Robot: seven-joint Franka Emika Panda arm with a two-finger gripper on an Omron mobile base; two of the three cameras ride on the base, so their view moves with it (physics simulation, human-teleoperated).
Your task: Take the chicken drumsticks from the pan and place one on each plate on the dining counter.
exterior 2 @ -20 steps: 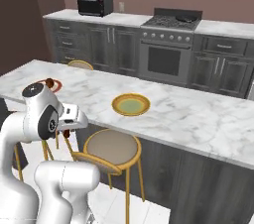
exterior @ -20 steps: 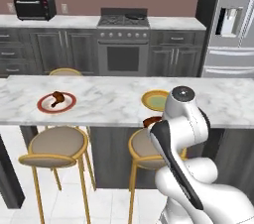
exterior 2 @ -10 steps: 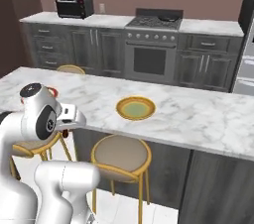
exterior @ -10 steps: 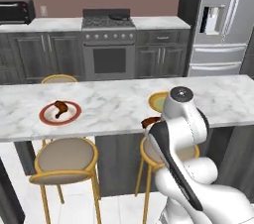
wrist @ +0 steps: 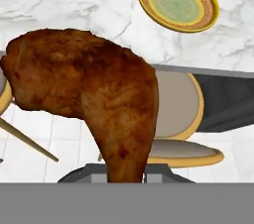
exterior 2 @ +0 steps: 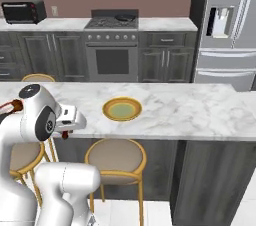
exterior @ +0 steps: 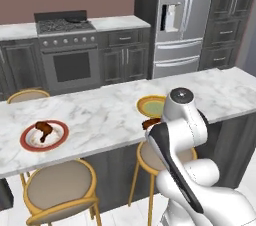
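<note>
Hand view: the tool (wrist: 127,176) is clamped on a drumstick (wrist: 89,94) at frame centre, yellow plate (wrist: 177,1) upper right on the counter (wrist: 74,5). Left base view adds the other drumstick (exterior: 44,130) on the red plate (exterior: 44,135), lower left. Since earlier, the base has turned right.

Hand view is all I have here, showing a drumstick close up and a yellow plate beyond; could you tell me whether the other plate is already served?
Observer: Yes, the red-rimmed plate carries a drumstick on the dining counter.
Operator: Thank you. Is the pan anywhere near?
Observer: No, the pan sits on the stove against the far wall.
Operator: And is the yellow plate bare?
Observer: Yes, the yellow plate is bare; the held drumstick is short of the counter's near edge.
</note>
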